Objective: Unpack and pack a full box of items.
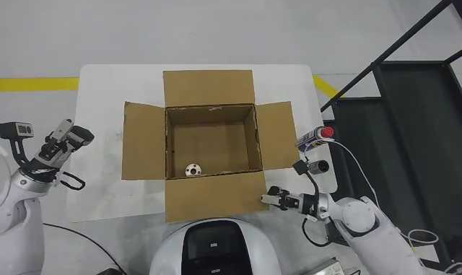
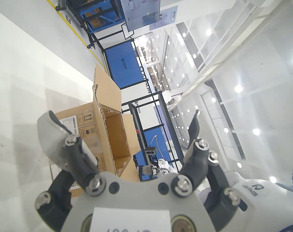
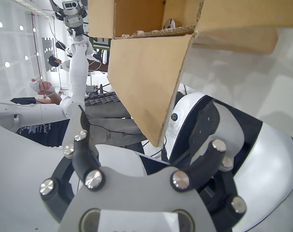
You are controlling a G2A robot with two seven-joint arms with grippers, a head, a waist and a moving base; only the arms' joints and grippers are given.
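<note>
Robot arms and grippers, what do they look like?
The left arm and right arm are smooth white shells with black cable loops near the wrists. The left gripper and right gripper each have a grey plate, black links, shiny silver screws and two curved fingers.

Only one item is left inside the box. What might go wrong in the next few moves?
1. The open right gripper sits by the near flap; reaching into the cardboard box may snag that flap and drag the box.
2. The round disc lies against the box's near side, leaving little room for a finger.
3. The spray can lies at the table edge, where the right arm might knock it off.
</note>
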